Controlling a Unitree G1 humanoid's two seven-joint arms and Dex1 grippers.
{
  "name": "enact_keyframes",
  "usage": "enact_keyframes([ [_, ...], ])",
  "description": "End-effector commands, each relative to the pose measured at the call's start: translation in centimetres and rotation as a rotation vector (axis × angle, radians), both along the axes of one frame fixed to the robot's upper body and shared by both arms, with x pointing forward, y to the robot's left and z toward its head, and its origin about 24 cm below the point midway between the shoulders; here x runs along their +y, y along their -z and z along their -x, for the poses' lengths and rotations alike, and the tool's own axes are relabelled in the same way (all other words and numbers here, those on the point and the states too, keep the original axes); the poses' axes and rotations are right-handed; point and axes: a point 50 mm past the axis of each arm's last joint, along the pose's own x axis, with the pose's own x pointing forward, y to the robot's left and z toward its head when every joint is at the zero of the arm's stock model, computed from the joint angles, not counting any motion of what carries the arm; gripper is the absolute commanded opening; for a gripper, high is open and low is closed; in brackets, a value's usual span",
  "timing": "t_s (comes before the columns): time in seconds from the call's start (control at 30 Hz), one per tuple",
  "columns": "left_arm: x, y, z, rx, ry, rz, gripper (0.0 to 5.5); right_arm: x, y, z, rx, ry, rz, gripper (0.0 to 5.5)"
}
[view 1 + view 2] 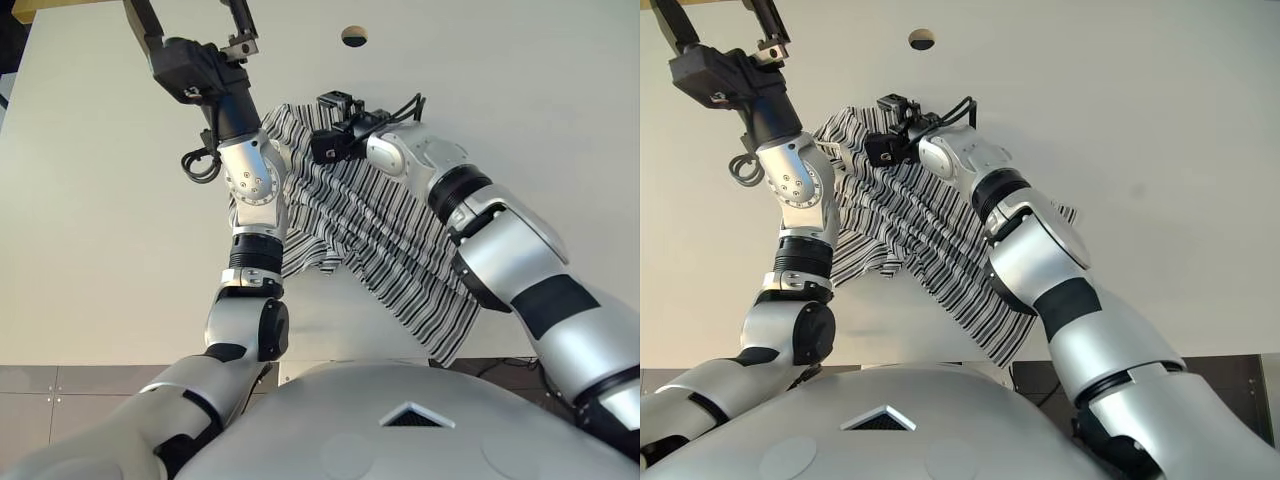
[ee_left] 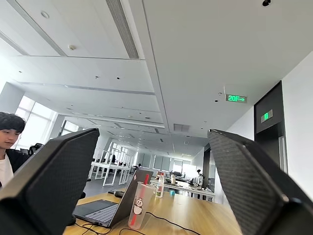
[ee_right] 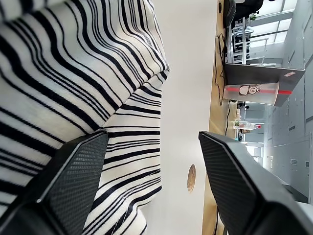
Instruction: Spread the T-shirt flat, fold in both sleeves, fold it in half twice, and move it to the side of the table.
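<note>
Half spread at best, judging by the T-shirt point(image 1: 370, 240): lies rumpled in the middle of the table point(image 1: 100, 200), long axis running diagonally from far-left to near-right, reaching the near edge. Finds the right gripper point(image 3: 152, 139) directly over the far end of the T-shirt, fingers apart, holding nothing, stripes just beneath. Finds the left gripper point(image 1: 192, 20) raised beyond that same far end, off to its left, likewise spread and empty, pointed up and away from the table. Puts the right arm nearer, so probably falls to it to pinch the far hem. Needs the left brought down and turned toward the T-shirt before any pulling flat.
</note>
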Motion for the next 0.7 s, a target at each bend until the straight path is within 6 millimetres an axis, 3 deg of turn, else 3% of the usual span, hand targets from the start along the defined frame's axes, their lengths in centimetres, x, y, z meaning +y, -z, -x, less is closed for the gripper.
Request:
enact_keyframes([
  [0.03,-0.7,-0.2,-0.2,0.002,0.027,-0.013,4.14,-3.1,2.3,0.1,0.108,0.121,0.068,3.42],
  [0.1,-0.7,-0.2,-0.2,0.001,0.036,-0.02,4.14,-5.5,2.6,-0.4,0.133,0.209,0.049,3.42],
  [0.2,-0.9,-0.1,-0.2,0.011,0.059,-0.06,4.14,-11.6,2.5,-1.5,0.132,0.423,0.019,3.42],
  [0.33,-1.8,0.1,-0.3,0.038,0.085,-0.117,4.14,-18.0,2.5,-1.3,0.11,0.62,0.006,3.42],
  [0.5,-0.4,1.2,0.1,0.114,0.064,-0.228,4.14,-23.6,1.9,-0.6,0.078,0.836,-0.076,3.42],
  [0.7,1.7,4.2,-0.2,0.334,0.008,-0.624,4.14,-24.8,1.6,-0.4,-0.003,0.911,-0.147,3.42],
])
